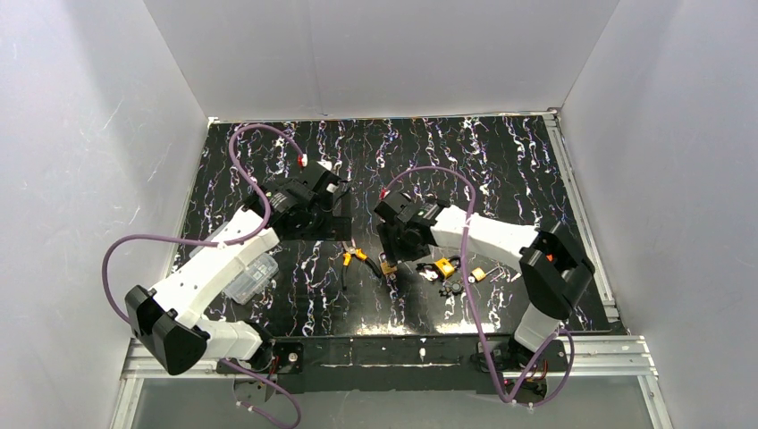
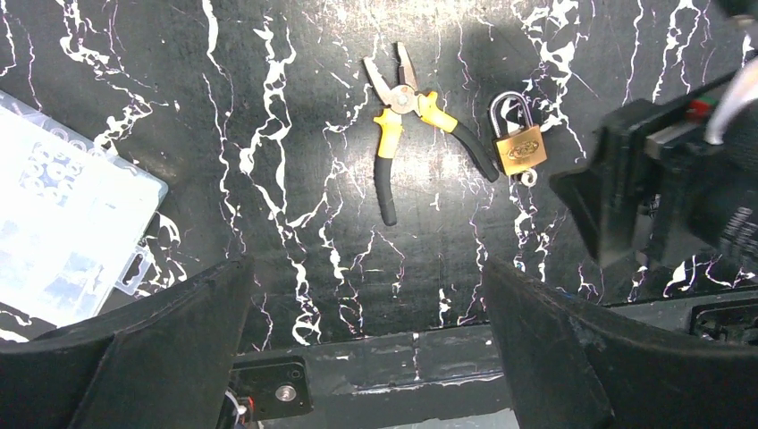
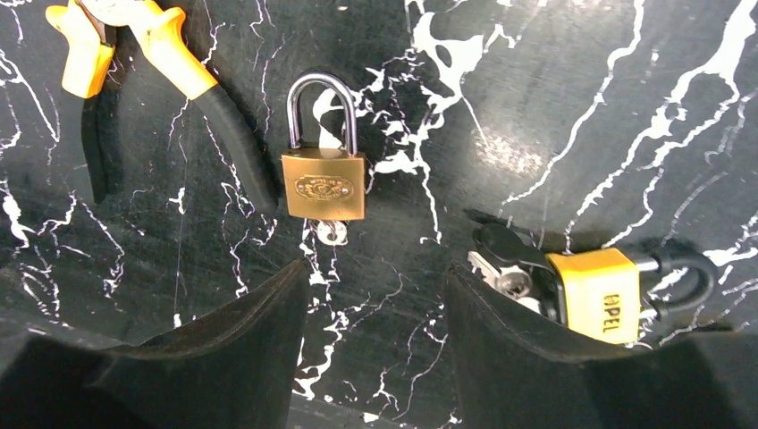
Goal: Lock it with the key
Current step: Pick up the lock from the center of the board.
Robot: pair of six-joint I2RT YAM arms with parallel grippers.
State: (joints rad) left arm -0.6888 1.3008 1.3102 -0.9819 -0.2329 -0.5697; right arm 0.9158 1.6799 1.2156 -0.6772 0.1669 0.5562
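biggest worry right now: the brass padlock (image 3: 324,183) is lying loose on the table (image 3: 536,107) with nothing pinning it. if i pinch the key (image 3: 332,233) and twist, my guess is the whole lock spins with it instead of the cylinder turning. the left claw (image 2: 366,264) would need to hold the body, but it isn't placed for that. the lock sits out ahead of one of its fingertips, on the side toward the right claw (image 3: 377,273).

second thing: the key head is tiny and lies flat on the table, poking out of the lock's bottom toward the right claw. it isn't centred in the gap either, it's closer to the finger on the pliers side. if i close from here, i reckon one pad shoves it before the other arrives and the lock skates off. the pliers (image 3: 179,63) handle is just beside the lock on that side, maybe touching, so a nudge could tangle them. by the other finger there's a yellow padlock (image 3: 594,295) with its own keys, easy to clip.

claw state: the right one is partly open with nothing between the fingers. it isn't touching the key or the lock, and the key is just ahead of the tips. the left one is wide apart and empty. the shackle looks pushed down, but i can't tell if it's actually locked.
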